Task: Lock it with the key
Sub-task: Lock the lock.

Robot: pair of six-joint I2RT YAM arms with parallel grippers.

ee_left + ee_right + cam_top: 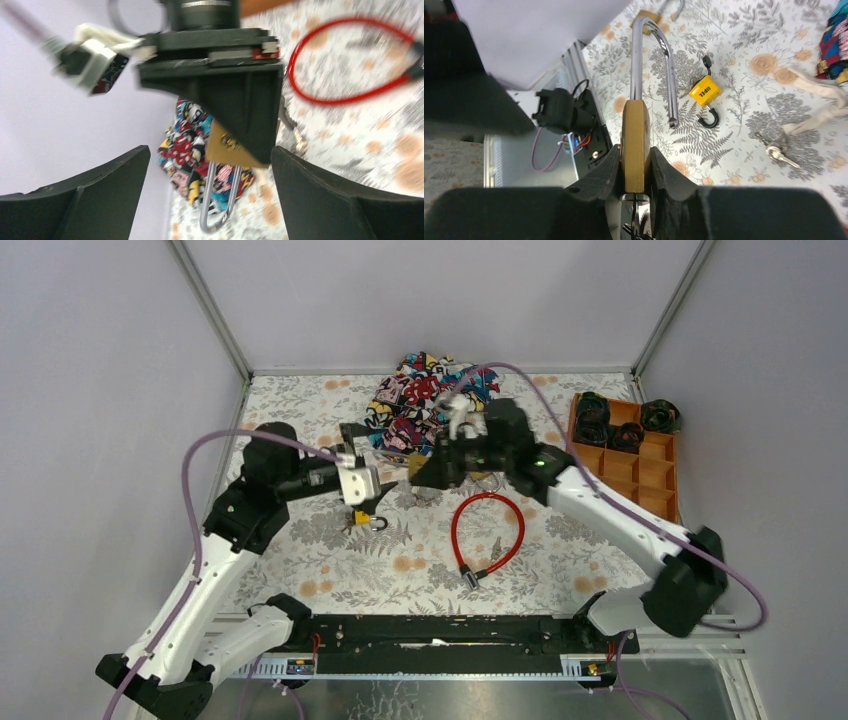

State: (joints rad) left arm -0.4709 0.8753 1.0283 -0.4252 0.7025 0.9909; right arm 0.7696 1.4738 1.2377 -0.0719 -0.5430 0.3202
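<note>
My right gripper (pixel 432 468) is shut on the body of a brass padlock (pixel 634 135), held above the table. Its long silver shackle (pixel 650 60) is open at one leg and points toward the left arm. A key (pixel 637 212) sticks out of the lock's underside between the fingers. My left gripper (pixel 210 195) is open and empty, facing the padlock (pixel 232 147), with the shackle (pixel 220 200) between its spread fingers but not touching them. In the top view the left gripper (pixel 380 455) is just left of the lock.
A small yellow padlock (pixel 365 520) lies on the floral mat below the left wrist. A red cable lock (pixel 488 530) lies at centre, with loose keys (pixel 776 150) nearby. A colourful cloth (pixel 425 400) lies at the back. An orange compartment tray (pixel 640 475) stands at right. A second brass padlock (pixel 646 17) lies further off.
</note>
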